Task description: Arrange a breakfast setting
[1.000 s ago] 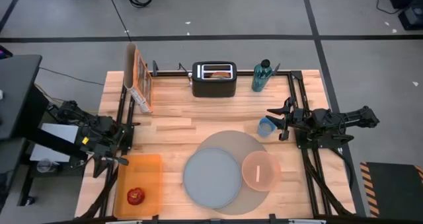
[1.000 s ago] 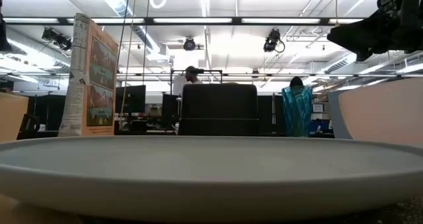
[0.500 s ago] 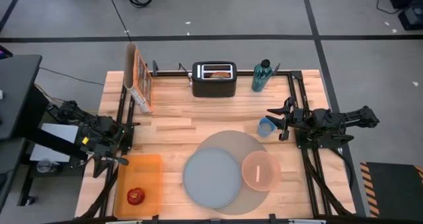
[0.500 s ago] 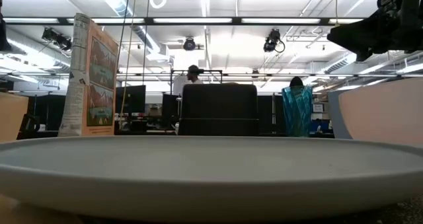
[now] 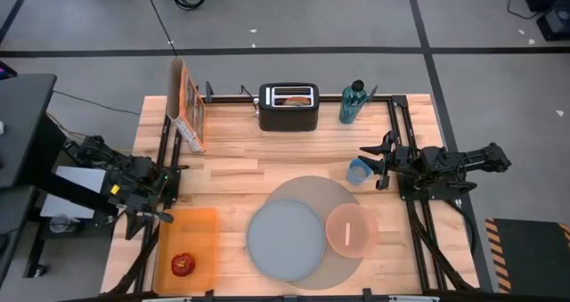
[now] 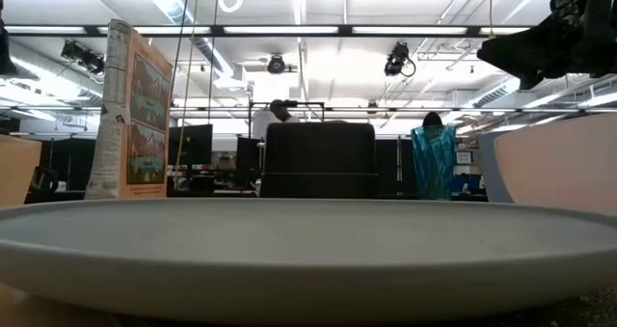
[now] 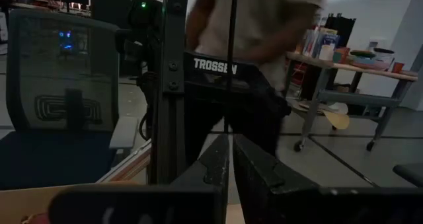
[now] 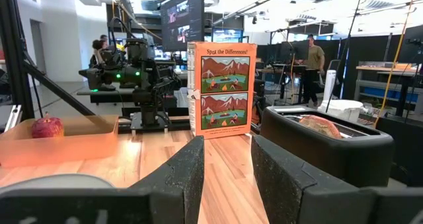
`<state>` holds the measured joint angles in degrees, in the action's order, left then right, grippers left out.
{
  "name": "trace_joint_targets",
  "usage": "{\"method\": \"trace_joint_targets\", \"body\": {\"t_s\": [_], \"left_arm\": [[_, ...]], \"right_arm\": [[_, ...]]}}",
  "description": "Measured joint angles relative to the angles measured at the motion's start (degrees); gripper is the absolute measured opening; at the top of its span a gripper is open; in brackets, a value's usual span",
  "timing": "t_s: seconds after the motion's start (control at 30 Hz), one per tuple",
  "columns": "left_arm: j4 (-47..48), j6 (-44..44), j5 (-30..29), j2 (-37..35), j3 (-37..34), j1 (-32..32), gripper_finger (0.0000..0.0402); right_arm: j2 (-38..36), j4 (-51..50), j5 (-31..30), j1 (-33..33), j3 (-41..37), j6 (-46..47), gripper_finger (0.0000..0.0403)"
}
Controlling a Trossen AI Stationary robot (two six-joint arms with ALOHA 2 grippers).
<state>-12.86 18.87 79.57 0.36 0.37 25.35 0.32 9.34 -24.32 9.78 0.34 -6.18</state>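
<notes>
In the high view I see the large round grey mat (image 5: 313,232) in the lower middle of the frame, on the wooden counter (image 5: 232,159). The grey-blue plate (image 5: 285,240) lies on the left part of the mat, and the translucent pink bowl (image 5: 349,230) stands on its right part, just beside the plate. The small blue cup (image 5: 358,171) stands on the counter at the upper right edge of the mat.

The red apple (image 5: 183,265) lies in an orange tray (image 5: 198,226) at the lower left of the frame, well apart from the mat. At the upper middle a black toaster (image 5: 289,107) stands, and the tan bagel (image 5: 294,97) sits in its slot. To the right of the toaster there is a teal bottle (image 5: 353,102), and to the upper left an upright picture box (image 5: 188,105).

The right tool (image 5: 372,159) is at the right of the frame, just beside the blue cup, and I see from its wrist view that its fingers (image 8: 185,178) stand a narrow gap apart and hold nothing. The left tool (image 5: 166,193) waits at the left edge of the counter, above the orange tray; in its wrist view the fingers (image 7: 213,164) are pressed almost together, with nothing between them. Behind them a person (image 7: 254,26) stands in the room.

In the low view the plate (image 6: 308,255) fills the bottom of the frame, with the bowl (image 6: 559,163) at the right.
</notes>
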Motion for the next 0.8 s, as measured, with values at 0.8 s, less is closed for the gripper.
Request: {"method": "trace_joint_targets", "body": {"t_s": [0.8], "left_arm": [[-3.01, -30.99, -24.53, 0.0, 0.0, -0.05, 0.0027]], "right_arm": [[0.0, -0.02, 0.0, 0.0, 0.0, 0.0, 0.0132]]}}
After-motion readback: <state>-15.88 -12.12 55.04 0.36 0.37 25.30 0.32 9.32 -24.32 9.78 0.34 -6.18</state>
